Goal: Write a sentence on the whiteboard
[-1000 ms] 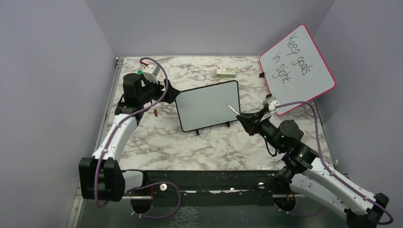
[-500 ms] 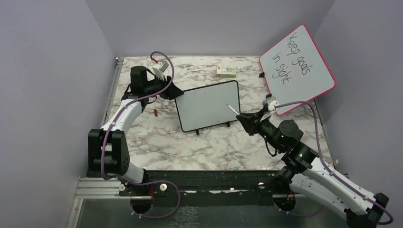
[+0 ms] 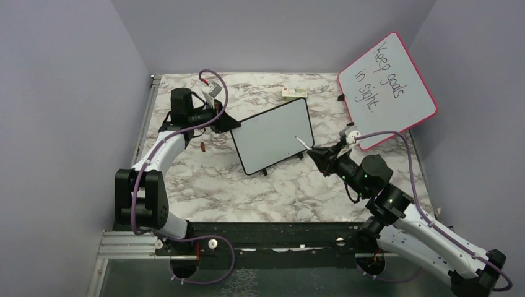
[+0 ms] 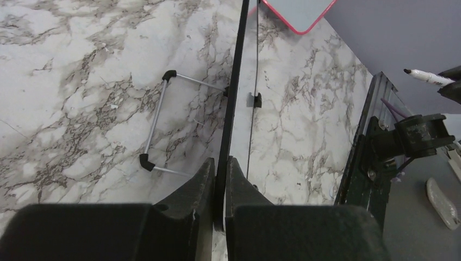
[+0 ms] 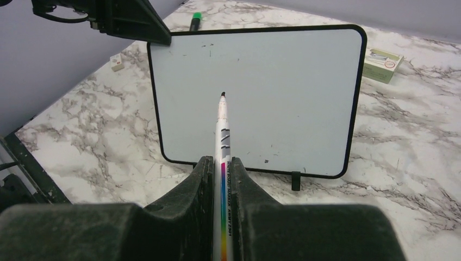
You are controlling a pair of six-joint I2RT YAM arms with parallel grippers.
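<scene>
From above, the whiteboard point(image 3: 272, 135) stands near the middle of the table point(image 3: 204, 179), its blank glossy face toward the right gripper point(image 3: 312, 151), which is closed on a slim marker point(image 3: 302, 143). At the left wrist, the left gripper point(image 4: 220, 163) pinches the thin, black-framed whiteboard edge-on. At the right wrist, the marker's long axis points straight at the face, the tip apparently apart from it.

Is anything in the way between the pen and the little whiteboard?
No, nothing visible. The marker in the right gripper points at the blank whiteboard; the left gripper only pinches its edge, off to the side.
</scene>
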